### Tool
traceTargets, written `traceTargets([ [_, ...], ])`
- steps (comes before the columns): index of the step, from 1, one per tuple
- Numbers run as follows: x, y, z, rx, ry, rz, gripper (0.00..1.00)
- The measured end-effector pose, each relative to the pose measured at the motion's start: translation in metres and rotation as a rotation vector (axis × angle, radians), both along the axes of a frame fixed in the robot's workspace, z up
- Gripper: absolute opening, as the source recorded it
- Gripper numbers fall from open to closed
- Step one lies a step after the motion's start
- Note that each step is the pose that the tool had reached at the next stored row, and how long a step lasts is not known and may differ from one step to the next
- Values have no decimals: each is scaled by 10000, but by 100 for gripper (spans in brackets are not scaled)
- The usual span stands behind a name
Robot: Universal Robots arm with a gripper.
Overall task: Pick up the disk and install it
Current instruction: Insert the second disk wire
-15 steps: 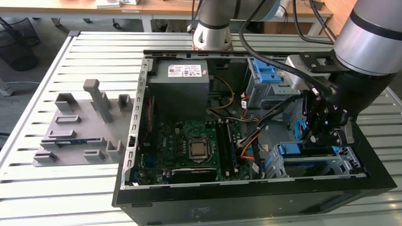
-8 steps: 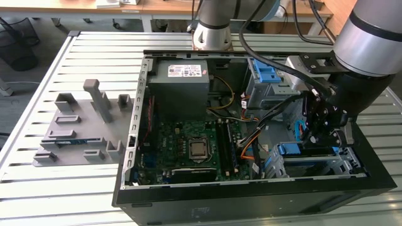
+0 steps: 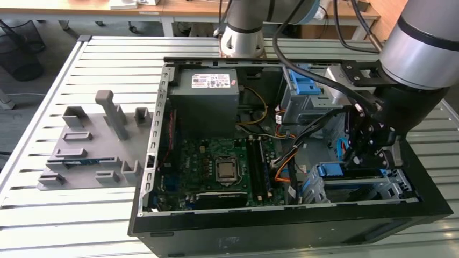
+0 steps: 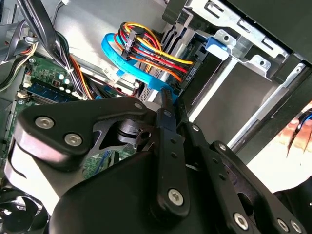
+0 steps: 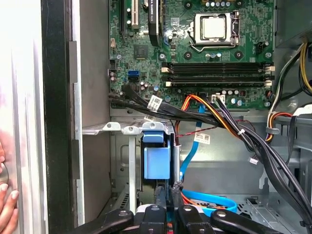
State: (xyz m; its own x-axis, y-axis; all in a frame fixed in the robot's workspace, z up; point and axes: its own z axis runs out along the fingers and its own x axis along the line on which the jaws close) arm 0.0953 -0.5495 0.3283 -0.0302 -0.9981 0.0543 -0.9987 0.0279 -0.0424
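Though its metal body is hidden, the disk: shows by its blue plastic frame, standing in the metal bay straight ahead of the jaws, at the case's corner in the exterior view.
Gripper: lowered into the case at that bay; in the second wrist view its tips reach the blue edge.
Jaws: drawn close together. Whether they pinch the frame's edge or merely touch it, I cannot tell.
Done so far: pick-up looks finished, and the disk appears to be carried into its slot, since nothing lies on the table for the jaws to fetch.
Left to do: judging by the frame standing proud of the bay rim, it may not be fully seated, and the jaws have not let go.
Beyond the jaws: orange, black and blue cables cross above the bay, then the circuit board.
Beside the jaws: a person's hand rests outside the case wall.
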Motion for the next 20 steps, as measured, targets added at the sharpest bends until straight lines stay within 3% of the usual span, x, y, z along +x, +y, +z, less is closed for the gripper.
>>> traceTargets([
  [12,8,-1,-15,13,4,0,16],
  [14,9,-1,-15,12,4,1,17],
  [15,8,-1,-15,12,4,0,24],
  [20,9,-1,-7,12,4,0,24],
])
